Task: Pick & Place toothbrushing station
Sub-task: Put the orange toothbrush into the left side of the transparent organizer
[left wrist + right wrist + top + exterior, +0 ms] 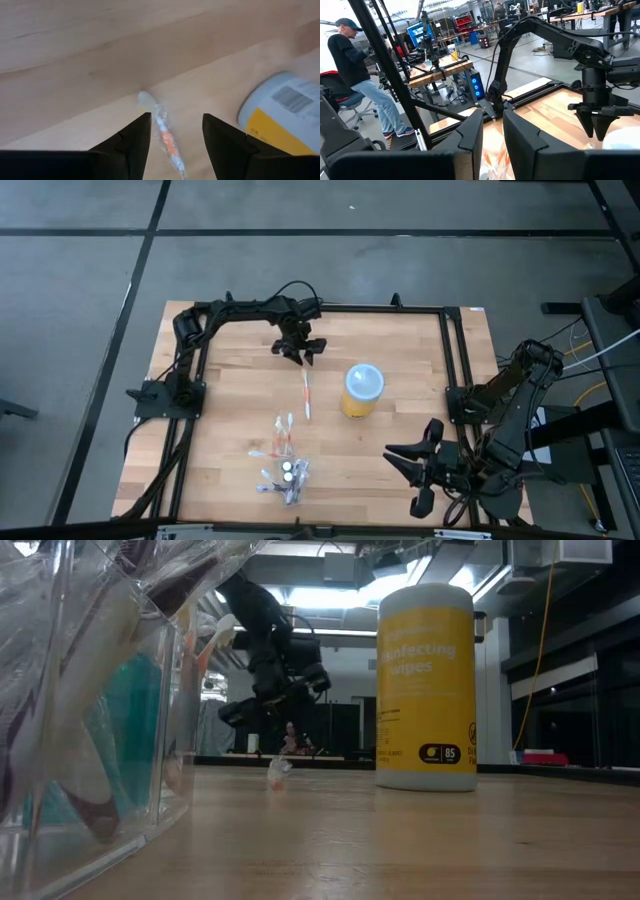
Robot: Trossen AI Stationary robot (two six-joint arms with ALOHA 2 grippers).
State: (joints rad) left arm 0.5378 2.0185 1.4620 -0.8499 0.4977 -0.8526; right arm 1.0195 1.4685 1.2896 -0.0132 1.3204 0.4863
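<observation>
A thin toothbrush with an orange and white handle (307, 395) lies flat on the wooden table, and also shows in the left wrist view (164, 134) and small in the low view (278, 769). My left gripper (298, 348) is open and hangs above the toothbrush's far end, its fingers on either side and clear of it. The yellow canister with a pale-blue top (362, 390) stands upright to the right of the toothbrush. More toothbrushes (280, 436) and a clear container with small tubes (287, 475) lie nearer the front edge. My right gripper (420, 472) is open and empty at the front right.
The black frame rails (450, 350) run along the table's far, left and right sides. The clear container (90, 690) fills the left of the low view. A person (355, 65) stands in the room beyond the table. Bare wood lies between the canister and the container.
</observation>
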